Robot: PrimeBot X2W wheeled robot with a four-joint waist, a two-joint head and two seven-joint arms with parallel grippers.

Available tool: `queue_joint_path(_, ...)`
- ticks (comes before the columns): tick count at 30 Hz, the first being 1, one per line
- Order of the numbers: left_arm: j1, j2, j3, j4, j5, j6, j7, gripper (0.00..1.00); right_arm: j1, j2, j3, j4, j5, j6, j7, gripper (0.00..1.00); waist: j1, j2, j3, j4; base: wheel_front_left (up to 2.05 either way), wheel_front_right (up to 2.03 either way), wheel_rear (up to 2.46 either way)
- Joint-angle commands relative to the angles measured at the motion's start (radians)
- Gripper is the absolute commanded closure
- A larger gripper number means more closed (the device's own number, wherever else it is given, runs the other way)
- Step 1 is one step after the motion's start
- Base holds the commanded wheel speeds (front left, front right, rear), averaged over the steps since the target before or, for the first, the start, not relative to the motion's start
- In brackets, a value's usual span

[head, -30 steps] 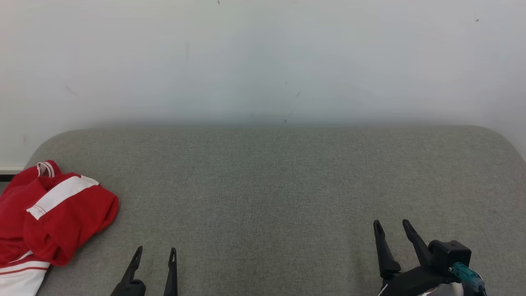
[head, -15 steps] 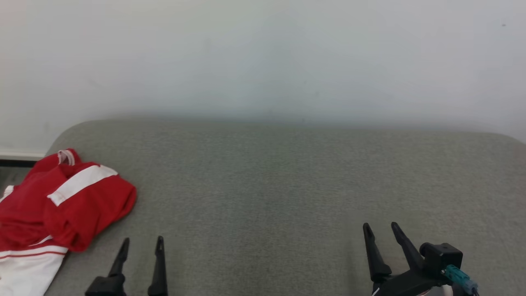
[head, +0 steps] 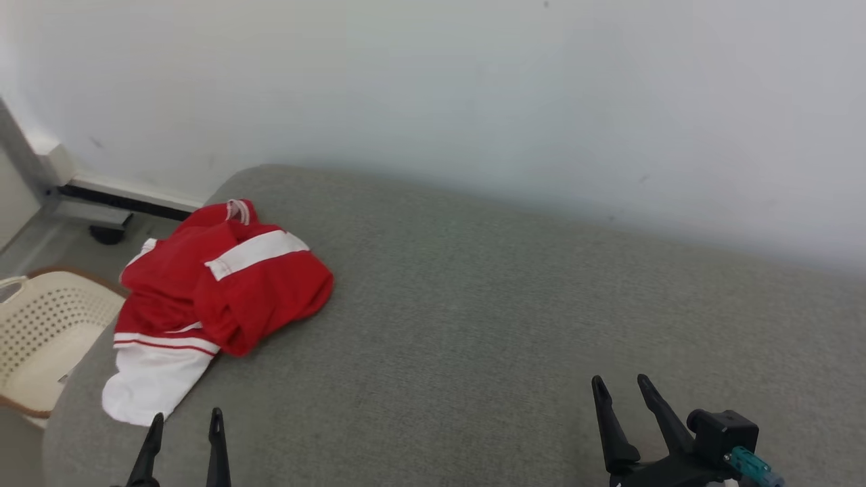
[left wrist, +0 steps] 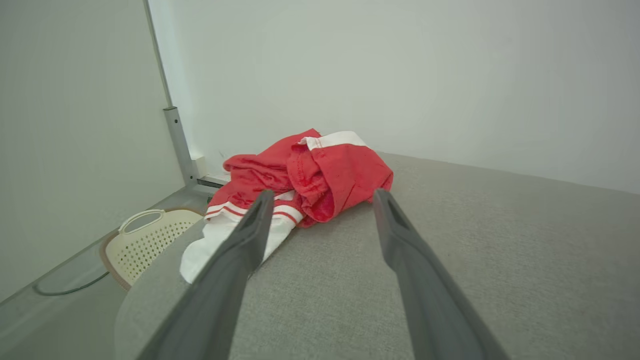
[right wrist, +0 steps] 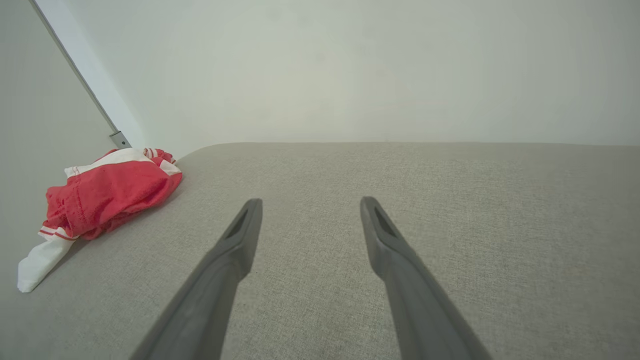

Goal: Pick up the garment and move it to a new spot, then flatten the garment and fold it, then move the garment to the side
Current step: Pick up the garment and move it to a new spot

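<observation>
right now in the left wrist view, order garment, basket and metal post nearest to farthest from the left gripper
1. garment, right ahead of the left gripper, white end nearest
2. basket, on the floor to the left
3. metal post, back at the wall corner

Head camera looks down; low wrist cameras share garment (head: 260, 297).
</observation>
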Motion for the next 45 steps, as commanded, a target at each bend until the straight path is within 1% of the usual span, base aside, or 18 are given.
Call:
queue_joint_path(1,0.019,0.001,0.001,-0.005,0.012,0.008,-0.003,0.0,0.008,-0.001,-0.003,0.005,0.009,-0.002,-0.008,0.0,0.0,0.0,-0.01,0.116,0.0,0.0,0.0)
queue_joint_path(4,0.047,-0.007,0.004,-0.024,0.021,0.031,-0.003,0.0,0.003,-0.001,-0.002,0.011,0.012,-0.002,-0.012,0.0,0.0,0.0,-0.011,0.161,0.0,0.0,0.0)
queue_joint_path(7,0.063,-0.002,0.013,-0.036,0.015,0.043,-0.001,0.0,-0.004,-0.001,0.007,0.017,0.016,-0.002,-0.016,0.0,0.0,0.0,-0.007,0.195,0.0,0.0,0.0)
queue_joint_path(10,0.071,-0.001,0.027,-0.05,0.0,0.053,-0.001,0.0,-0.026,-0.002,0.023,0.023,0.017,-0.002,-0.014,0.0,0.0,0.0,0.006,0.207,0.0,0.0,0.0)
queue_joint_path(14,0.071,0.008,0.042,-0.052,-0.012,0.05,-0.001,0.0,-0.043,-0.002,0.042,0.036,0.015,-0.002,-0.012,0.0,0.0,0.0,0.018,0.216,0.0,0.0,0.0)
queue_joint_path(24,0.06,0.008,0.04,-0.046,-0.024,0.06,0.005,0.0,-0.063,-0.002,0.062,0.06,0.017,-0.002,-0.018,0.0,0.0,0.0,0.023,0.219,0.0,0.0,0.0)
queue_joint_path(26,0.044,0.004,0.034,-0.035,-0.035,0.052,0.019,0.0,-0.063,-0.002,0.062,0.062,0.016,-0.002,-0.02,0.0,0.0,0.0,0.022,0.218,0.0,0.0,0.0)
queue_joint_path(27,0.032,0.002,0.036,-0.025,-0.043,0.056,0.036,0.0,-0.061,-0.002,0.062,0.063,0.015,-0.002,-0.02,0.0,0.0,0.0,0.023,0.218,0.0,0.0,0.0)
queue_joint_path(29,0.002,0.001,0.028,-0.004,-0.062,0.042,0.073,0.0,-0.057,-0.002,0.062,0.062,0.011,-0.002,-0.02,0.0,0.0,0.0,0.023,0.218,0.0,0.0,0.0)
queue_joint_path(32,-0.086,0.015,0.003,0.043,-0.069,0.009,0.138,0.0,-0.047,-0.002,0.056,0.053,0.004,-0.002,-0.017,0.0,0.0,0.0,0.026,0.218,0.0,0.0,0.0)
queue_joint_path(34,-0.159,0.025,-0.022,0.087,-0.07,-0.022,0.179,0.0,-0.034,-0.001,0.046,0.043,-0.003,-0.002,-0.011,0.0,0.0,0.0,0.029,0.219,0.0,0.0,0.0)
queue_joint_path(36,-0.247,0.036,-0.034,0.131,-0.078,-0.047,0.208,0.0,-0.035,-0.002,0.047,0.021,-0.013,-0.002,0.002,0.0,0.0,0.0,0.052,0.202,0.0,0.0,0.0)
queue_joint_path(38,-0.332,0.05,-0.038,0.182,-0.074,-0.055,0.228,0.0,-0.043,-0.002,0.05,-0.004,-0.033,-0.002,0.025,0.0,0.0,0.0,0.089,0.169,0.0,0.0,0.0)
queue_joint_path(39,-0.375,0.046,-0.043,0.212,-0.089,-0.068,0.243,0.0,-0.048,-0.002,0.049,-0.017,-0.046,-0.002,0.037,0.0,0.0,0.0,0.108,0.152,0.0,0.0,0.0)
queue_joint_path(41,-0.453,0.052,-0.038,0.277,-0.111,-0.077,0.281,0.0,-0.068,-0.002,0.056,-0.05,-0.073,-0.002,0.061,0.0,0.0,0.0,0.151,0.109,0.0,0.0,0.0)
queue_joint_path(42,-0.537,0.065,-0.03,0.329,-0.134,-0.086,0.323,0.0,-0.085,-0.002,0.058,-0.089,-0.096,-0.002,0.087,0.0,0.0,0.0,0.201,0.067,0.0,0.0,0.0)
queue_joint_path(45,-0.643,0.08,-0.035,0.397,-0.176,-0.104,0.399,0.0,-0.096,-0.002,0.039,-0.14,-0.132,-0.002,0.119,0.0,0.0,0.0,0.267,0.013,0.0,0.0,0.0)
